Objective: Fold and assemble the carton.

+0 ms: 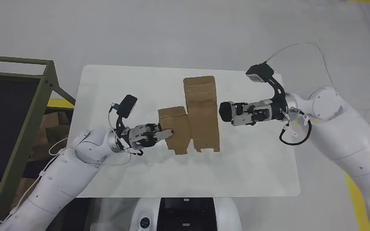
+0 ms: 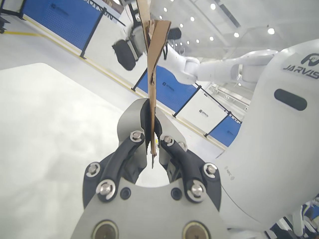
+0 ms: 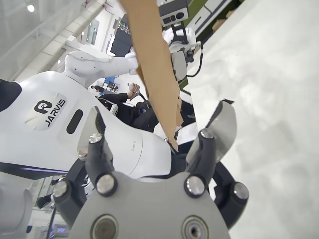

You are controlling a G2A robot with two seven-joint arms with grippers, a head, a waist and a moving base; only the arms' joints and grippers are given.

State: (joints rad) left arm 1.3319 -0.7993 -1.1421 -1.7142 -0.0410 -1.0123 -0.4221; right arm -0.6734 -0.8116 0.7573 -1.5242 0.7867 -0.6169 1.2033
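Left hand [image 2: 150, 118] pinches carton [image 1: 202, 115] edge, over desk [image 1: 115, 92]. Right hand [image 1: 222, 113] spread, carton's opposite edge just ahead of its fingertips, contact unclear.

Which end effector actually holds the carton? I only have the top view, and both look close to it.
Observer: The left end effector does. Its wrist view shows it shut, with an edge of the carton pinched between its pads.
Reviewer: And the right one, is it gripping the other side?
Observer: No. The right end effector is open. In its wrist view a corner of the carton lines up with the gap beyond its spread fingers, but neither is closed on it.
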